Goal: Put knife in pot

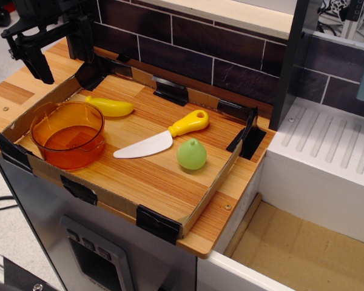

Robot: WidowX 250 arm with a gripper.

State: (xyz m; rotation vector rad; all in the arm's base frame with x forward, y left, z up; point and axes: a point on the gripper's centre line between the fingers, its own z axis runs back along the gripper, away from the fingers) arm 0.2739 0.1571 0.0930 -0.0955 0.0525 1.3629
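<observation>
A yellow banana [111, 107] lies by the counter's back edge, a green pear [192, 154] lies near the knife [164, 137] mid-counter; white curved blade, yellow handle. The orange pot [68, 134] sits at the left corner. The gripper [41, 56], fingers parted, hovers over the back-left corner.

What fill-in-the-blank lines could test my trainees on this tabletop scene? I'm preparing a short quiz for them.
1. The knife has a white blade and a ____ handle.
2. The pot holds ____ objects.
3. The green fruit lies just to the ____ of the knife's blade in the picture.
4. The gripper hangs above the tray's far-____ corner in the picture.

Missing words: yellow; no; right; left
</observation>
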